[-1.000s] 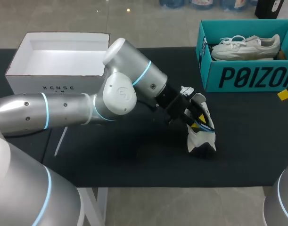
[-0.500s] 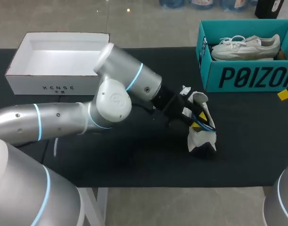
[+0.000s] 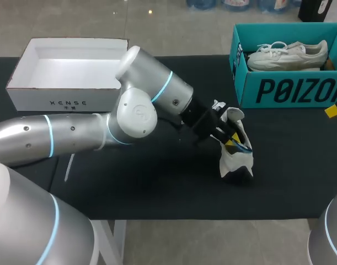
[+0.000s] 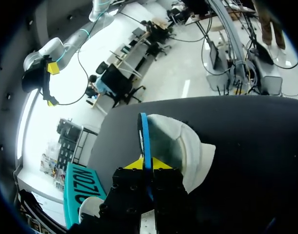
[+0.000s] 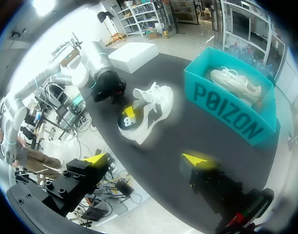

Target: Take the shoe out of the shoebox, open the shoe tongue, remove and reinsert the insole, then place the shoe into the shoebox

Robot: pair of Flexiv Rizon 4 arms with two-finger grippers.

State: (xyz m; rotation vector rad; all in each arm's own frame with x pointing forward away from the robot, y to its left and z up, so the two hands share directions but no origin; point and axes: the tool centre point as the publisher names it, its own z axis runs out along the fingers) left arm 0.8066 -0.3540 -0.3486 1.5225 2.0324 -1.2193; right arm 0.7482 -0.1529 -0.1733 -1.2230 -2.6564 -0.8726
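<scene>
My left gripper (image 4: 148, 163) pinches the blue insole (image 4: 144, 139) at the mouth of the white shoe (image 4: 188, 151). The arm has turned a little, but the shoe stays put on the table (image 3: 157, 187), so the insole job looks unfinished. My right gripper (image 5: 146, 159) is spread wide, holding nothing.

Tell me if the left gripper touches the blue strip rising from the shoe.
Touching. In the left wrist view, the left gripper pinches the blue strip from both sides.
</scene>
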